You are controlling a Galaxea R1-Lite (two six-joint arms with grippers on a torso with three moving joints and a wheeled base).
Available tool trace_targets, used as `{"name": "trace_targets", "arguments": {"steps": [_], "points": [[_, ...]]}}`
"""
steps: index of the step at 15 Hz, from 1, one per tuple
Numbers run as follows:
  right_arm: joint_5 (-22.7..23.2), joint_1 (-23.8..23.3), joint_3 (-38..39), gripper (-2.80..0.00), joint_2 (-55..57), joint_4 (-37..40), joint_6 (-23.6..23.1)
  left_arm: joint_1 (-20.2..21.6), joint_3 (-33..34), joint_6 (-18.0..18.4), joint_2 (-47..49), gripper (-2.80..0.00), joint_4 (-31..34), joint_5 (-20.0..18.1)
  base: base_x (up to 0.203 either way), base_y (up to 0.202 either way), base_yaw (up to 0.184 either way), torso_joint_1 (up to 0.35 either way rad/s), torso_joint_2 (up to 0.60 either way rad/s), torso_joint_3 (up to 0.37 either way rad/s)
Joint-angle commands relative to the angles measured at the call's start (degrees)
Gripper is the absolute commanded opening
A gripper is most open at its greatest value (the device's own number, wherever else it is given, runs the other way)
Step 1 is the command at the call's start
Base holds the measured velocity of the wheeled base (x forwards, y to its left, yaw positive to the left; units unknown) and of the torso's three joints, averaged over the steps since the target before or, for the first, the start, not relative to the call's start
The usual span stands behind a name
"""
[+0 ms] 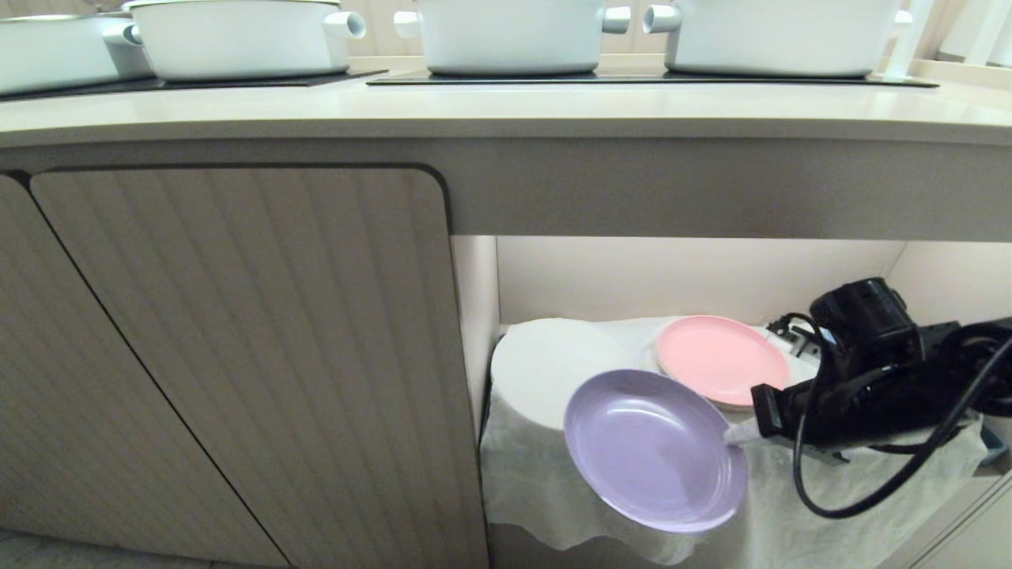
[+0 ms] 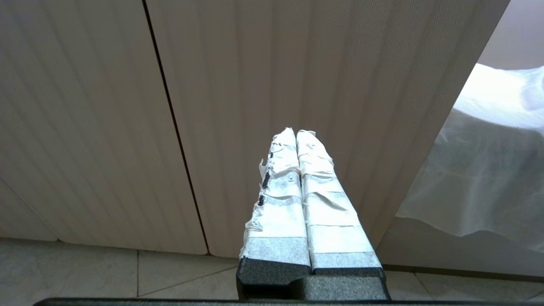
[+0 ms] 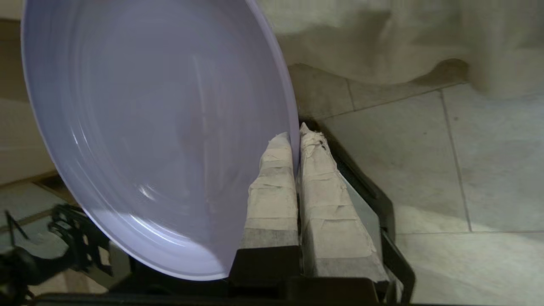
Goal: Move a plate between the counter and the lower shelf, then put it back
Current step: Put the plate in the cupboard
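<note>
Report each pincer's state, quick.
Left pincer: closed, empty, facing the cabinet door.
Right pincer: closed on the rim of the purple plate, held tilted in front of the lower shelf.

Lilac plate (image 1: 652,450) tilted before the lower shelf (image 1: 553,490).

The right arm (image 1: 885,379) is reaching in from the right, its wrist turned leftward, and the right gripper (image 3: 296,140) is pinching its taped fingers (image 3: 274,182) together on a thin rim. The left gripper (image 2: 296,135) is hanging idle, fingers pressed together, facing forward.
</note>
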Motion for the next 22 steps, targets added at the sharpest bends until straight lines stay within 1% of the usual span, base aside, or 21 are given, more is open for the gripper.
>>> {"name": "trace_targets", "arguments": {"steps": [1,2,4,6,7,10,12,15,17,18,20,22], "points": [[-0.07,1.33,-0.87,-2.80,2.18,-1.66,1.87,-0.02,0.00,-0.04,0.04,-2.80,-0.01,0.05,0.000,0.000,0.000,0.000,0.00,0.000],[-1.76,1.78,-1.00,-2.80,2.62,-2.38,2.66,0.03,0.00,-0.04,0.04,-2.80,-0.01,0.05,0.000,0.000,0.000,0.000,0.00,0.000],[-6.67,3.80,-1.56,-2.80,4.21,-3.00,4.81,-0.01,0.00,-0.04,0.04,-2.80,-0.01,0.05,0.000,0.000,0.000,0.000,0.00,0.000],[-7.95,6.04,-2.10,-2.80,4.67,-3.69,9.00,-0.01,0.00,-0.04,0.04,-2.80,-0.01,0.05,0.000,0.000,0.000,0.000,0.00,0.000],[-8.21,6.94,-2.27,-2.80,5.11,-4.46,10.32,-0.02,0.00,-0.04,0.04,-2.80,-0.01,0.05,0.000,0.000,0.000,0.000,0.00,0.000],[-12.97,9.60,-2.91,-2.80,8.01,-8.00,14.60,0.06,0.00,-0.04,0.04,-2.80,-0.01,0.05,0.000,0.000,0.000,0.000,0.00,0.000],[-13.82,11.28,-4.57,-2.80,9.39,-8.45,17.97,-0.02,0.00,-0.04,0.04,-2.80,-0.01,0.05,0.000,0.000,0.000,0.000,0.00,0.000],[-14.82,11.81,-6.42,-2.80,11.30,-8.29,18.53,-0.02,0.00,-0.04,0.04,-2.80,-0.01,0.05,0.000,0.000,0.000,0.000,0.00,0.000],[-17.15,11.83,-8.90,-2.80,13.22,-7.97,18.69,-0.02,0.00,-0.04,0.04,-2.80,-0.01,0.05,0.000,0.000,0.000,0.000,0.00,0.000],[-17.52,11.81,-10.09,-2.80,13.82,-7.84,19.45,-0.02,0.00,-0.04,0.04,-2.80,-0.01,0.05,0.000,0.000,0.000,0.000,0.00,0.000],[-17.64,11.81,-13.26,-2.80,15.03,-7.32,23.20,0.06,0.00,-0.04,0.04,-2.80,-0.01,0.05,0.000,0.000,0.000,0.000,0.00,0.000],[-17.74,11.81,-15.52,-2.80,16.40,-6.59,24.09,-0.02,0.00,-0.04,0.04,-2.80,-0.01,0.05,0.000,0.000,0.000,0.000,0.00,0.000]]}}
